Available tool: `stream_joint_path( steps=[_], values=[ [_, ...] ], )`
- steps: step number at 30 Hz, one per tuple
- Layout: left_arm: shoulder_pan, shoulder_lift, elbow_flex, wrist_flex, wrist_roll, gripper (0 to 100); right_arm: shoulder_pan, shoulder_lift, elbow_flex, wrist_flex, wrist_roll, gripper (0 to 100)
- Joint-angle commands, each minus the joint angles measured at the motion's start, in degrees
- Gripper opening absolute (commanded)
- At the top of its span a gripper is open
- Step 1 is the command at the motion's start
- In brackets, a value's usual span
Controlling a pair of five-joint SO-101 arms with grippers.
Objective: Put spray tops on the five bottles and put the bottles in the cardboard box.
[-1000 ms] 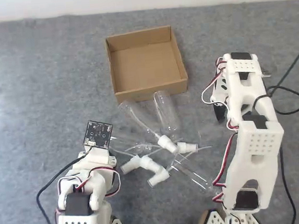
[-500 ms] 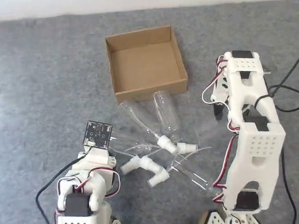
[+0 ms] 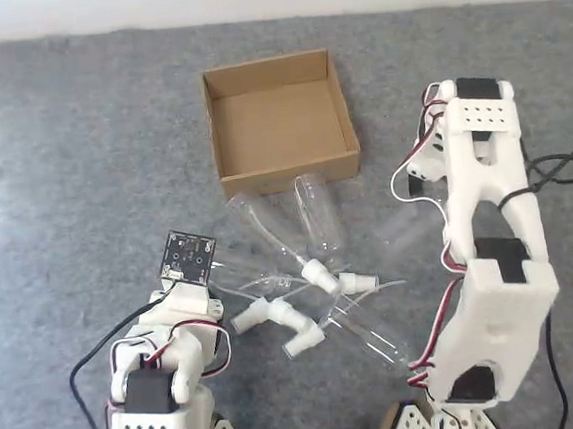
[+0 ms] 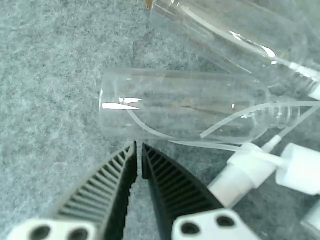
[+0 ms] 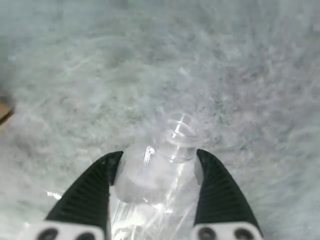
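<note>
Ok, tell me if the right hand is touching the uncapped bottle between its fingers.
Touching. The right wrist view shows the right hand closed on the uncapped bottle, both fingers against its sides with no gap.

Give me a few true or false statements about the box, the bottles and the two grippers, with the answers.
1. The cardboard box has no bottles in it. True.
2. The left gripper is gripping a bottle. False: its jaws are shut on nothing, just beside a clear bottle that lies on the table.
3. The bottle between the right gripper's jaws wears a spray top. False: its neck is open, with no top on it.
4. White spray tops lie among the bottles on the table, on the near side of the box. True.
</note>
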Motion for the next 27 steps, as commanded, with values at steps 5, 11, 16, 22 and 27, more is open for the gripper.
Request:
stream_joint_path(
  steps=[5, 11, 16, 22, 27],
  values=[
    [-0.26, -1.32, -0.57, 0.18, -0.26, 2, 0.75, -8.22, -0.35, 0.84, 16.35, 1.9],
    [-0.26, -1.32, -0.57, 0.18, -0.26, 2, 0.40, -12.35, -0.18, 4.18, 29.01, 0.7],
    [-0.26, -1.32, -0.57, 0.18, -0.26, 2, -1.01, -17.71, -0.09, 6.55, 37.80, 0.7],
    [-0.26, -1.32, -0.57, 0.18, -0.26, 2, -2.24, -24.75, 0.00, 8.66, 41.32, 0.7],
    [-0.26, -1.32, -0.57, 0.18, -0.26, 2, -4.88, -30.55, 4.04, 8.04, 41.49, 0.7]
  ],
)
